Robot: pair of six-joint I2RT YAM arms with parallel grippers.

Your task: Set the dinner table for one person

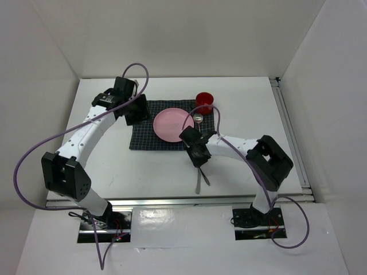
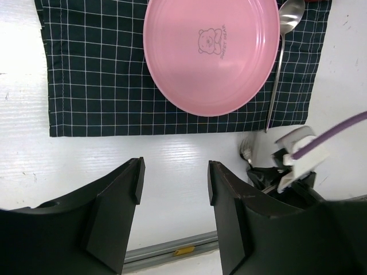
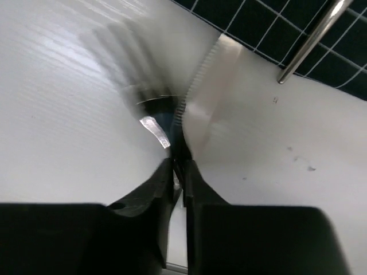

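Observation:
On the white dinner table [image 1: 114, 166] lies a navy checked placemat [image 1: 143, 134] with a pink plate [image 1: 173, 124] on it. A spoon [image 1: 198, 118] lies right of the plate, and a red cup [image 1: 205, 102] stands at the mat's far right corner. My right gripper [image 1: 198, 153] hovers just in front of the mat's near right corner, shut on a serrated knife [image 3: 215, 86]. A blurred fork [image 3: 129, 57] lies close against the knife; whether it is pinched too I cannot tell. Both handles [image 1: 199, 182] stick out behind the jaws. My left gripper [image 1: 136, 114] is open and empty at the mat's left edge.
Metal rails run along the table's right edge [image 1: 292, 137] and near edge [image 2: 166, 249]. White walls close in the left, far and right sides. Purple cables loop off both arms, one [image 2: 332, 132] crossing the left wrist view near the right gripper.

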